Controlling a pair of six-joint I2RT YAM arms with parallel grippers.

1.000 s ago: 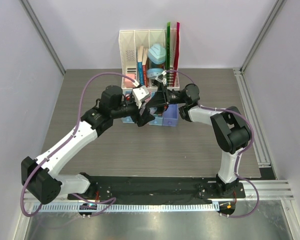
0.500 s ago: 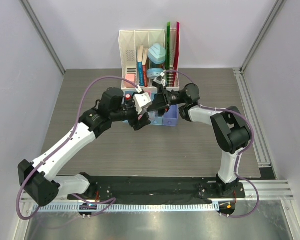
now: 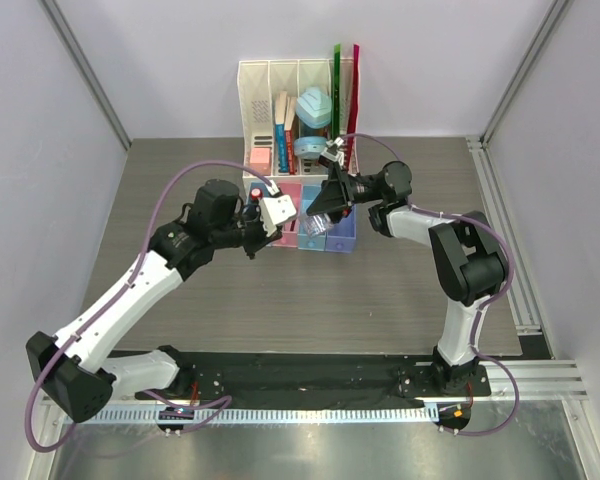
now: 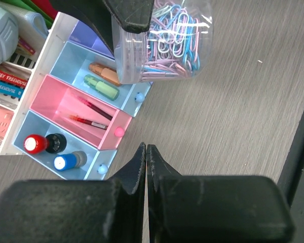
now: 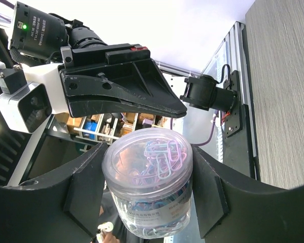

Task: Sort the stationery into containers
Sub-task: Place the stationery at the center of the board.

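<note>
Left gripper (image 4: 146,152), fingers pressed together and empty, hangs at the pink bin's (image 4: 48,101) 6 o'clock. Right gripper (image 5: 147,192) clamps the paper-clip tub (image 4: 167,45) aloft, so placing seems in hand. It likely next needs lowering into the purple bin (image 4: 86,34), at the row's 3 o'clock end.

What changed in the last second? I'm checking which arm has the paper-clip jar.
The left gripper, shut and empty, drew back leftward from the right gripper, which holds the jar of paper clips and shifted slightly right by the bins. The bins and white organiser stayed put.
</note>
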